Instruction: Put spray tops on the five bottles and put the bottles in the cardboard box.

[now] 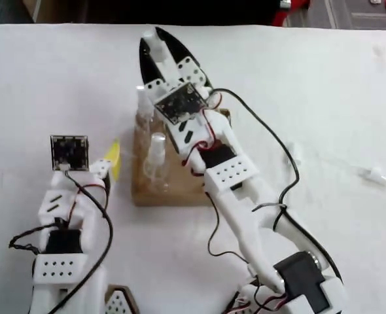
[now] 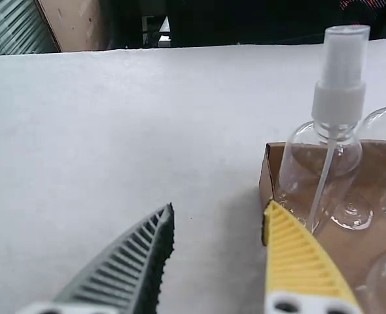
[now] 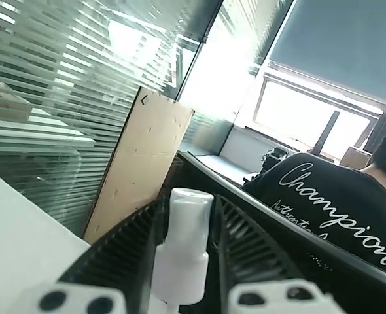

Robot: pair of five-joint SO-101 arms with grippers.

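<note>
White table (image 1: 49, 78): right gripper (image 3: 192, 203) clamps spray top (image 3: 183, 248) lengthwise, head tipward; left gripper (image 2: 219, 209) gapes

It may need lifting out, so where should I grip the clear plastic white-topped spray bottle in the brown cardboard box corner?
Probably the white collar under the spray head, from above: the bottle stands upright, its round body hemmed by neighbouring bottles inside the box.

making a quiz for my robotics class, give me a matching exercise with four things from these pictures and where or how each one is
Things:
1 left gripper
2 right gripper
3 cardboard box
4 small white piece

States:
a shut on a spray top
b holds clear bottles
c open, beside the box
d loose on the table

Pairs: 1-c, 2-a, 3-b, 4-d
</note>
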